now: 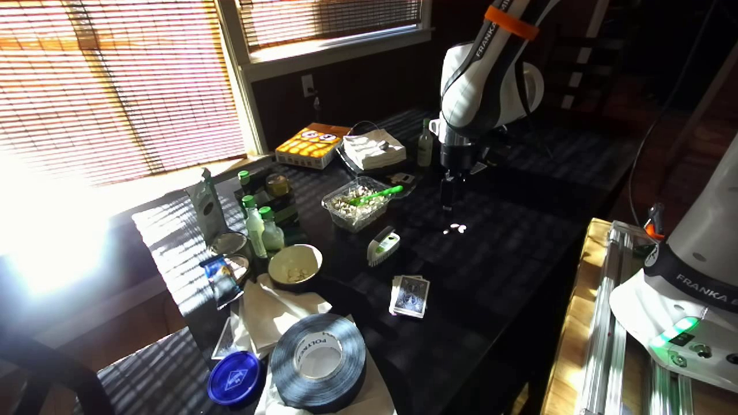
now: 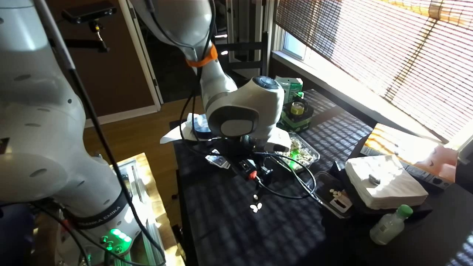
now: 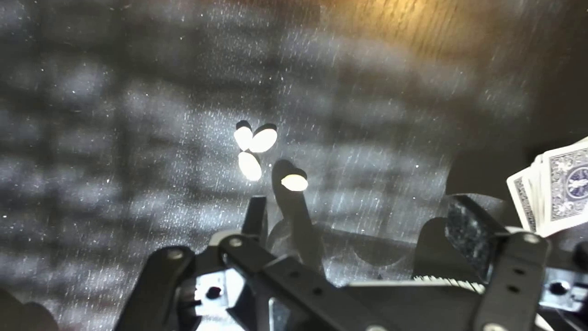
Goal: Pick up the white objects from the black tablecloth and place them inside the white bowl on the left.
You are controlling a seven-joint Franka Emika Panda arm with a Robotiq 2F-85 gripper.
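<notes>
Angular end effector (image 3: 361,221) gapes near oval white objects (image 3: 264,139) on speckled tablecloth (image 3: 151,156).

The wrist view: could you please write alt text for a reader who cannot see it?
Four small white pieces lie on a dark tabletop, three clustered and one slightly apart, nearer the robot's open fingers, which extend from the bottom edge. Some playing cards show at the right edge.
</notes>
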